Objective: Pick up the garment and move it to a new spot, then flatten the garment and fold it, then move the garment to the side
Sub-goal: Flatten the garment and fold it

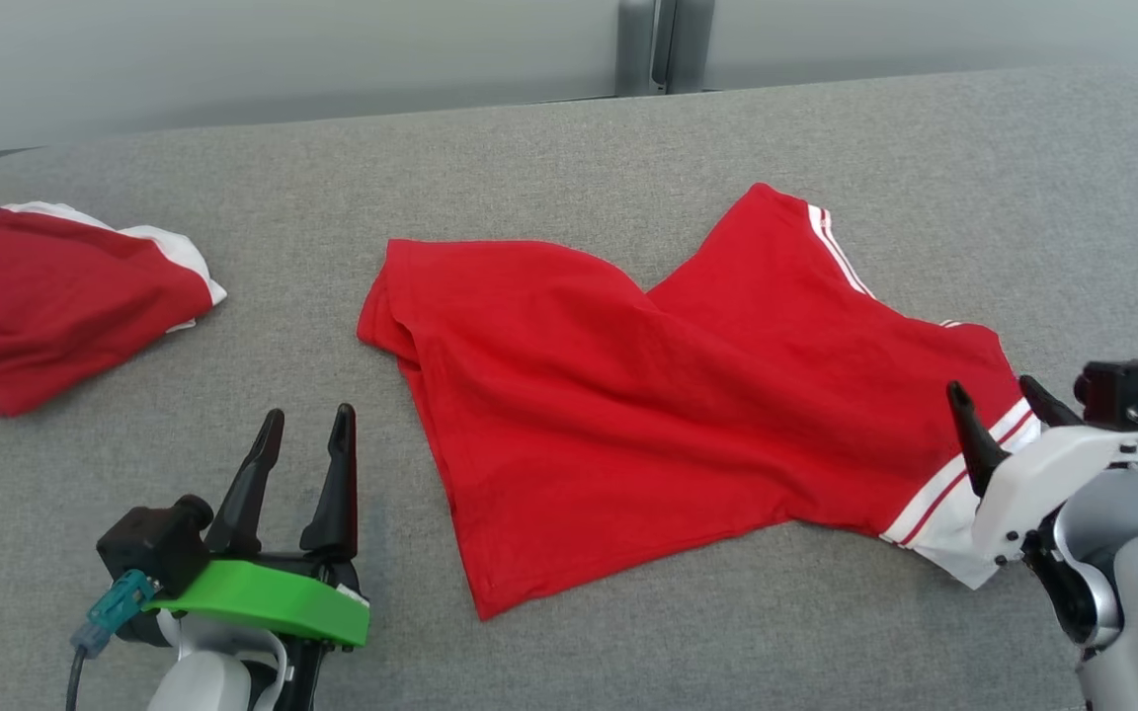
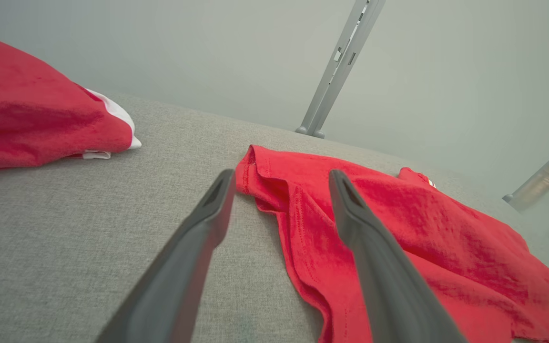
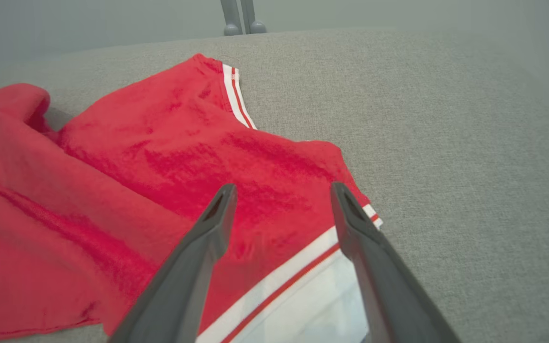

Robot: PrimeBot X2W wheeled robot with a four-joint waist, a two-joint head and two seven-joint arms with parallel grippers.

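Note:
The garment, red with white striped trim, lies spread but creased across the middle of the grey surface. It also fills the lower right of the left wrist view and the left of the right wrist view. My left gripper stands open over bare surface, just left of the garment's near-left edge, with nothing between its fingers. My right gripper is open above the garment's white-trimmed right corner, its fingers apart and holding nothing.
A second red garment with white trim lies bunched at the far left. A grey metal post rises behind the surface's far edge. Pale wall lies beyond it.

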